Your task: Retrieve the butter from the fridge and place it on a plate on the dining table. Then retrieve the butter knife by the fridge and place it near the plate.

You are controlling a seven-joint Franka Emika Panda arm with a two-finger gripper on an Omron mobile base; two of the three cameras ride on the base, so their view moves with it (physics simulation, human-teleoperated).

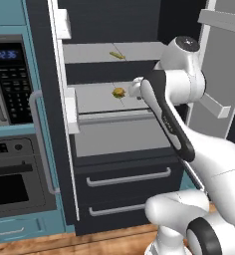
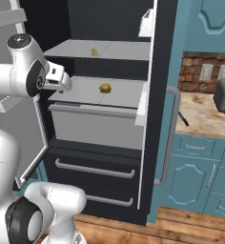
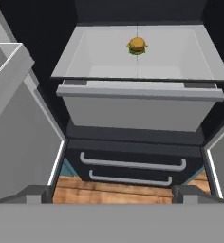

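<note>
Nearest the cameras, the white arm bends up in front of the open fridge [image 1: 124, 194], and its gripper [image 3: 112, 197] hangs level with the lower shelf, just outside it; in the hand view the two finger tips [image 3: 33, 193] sit far apart at the bottom corners, so the jaws are spread wide with nothing between them. Below, at about 6 o'clock of the hand view, the two drawers [image 3: 133, 168] are shut above a strip of wooden floor [image 3: 118, 193]. Further in, a burger [image 3: 137, 45] sits on the lower shelf at 12 o'clock. Farthest back, on the upper shelf, lies the butter [image 1: 117, 55] — a small yellowish stick, at 12 o'clock from the burger in the left base view and well apart from it.
</note>
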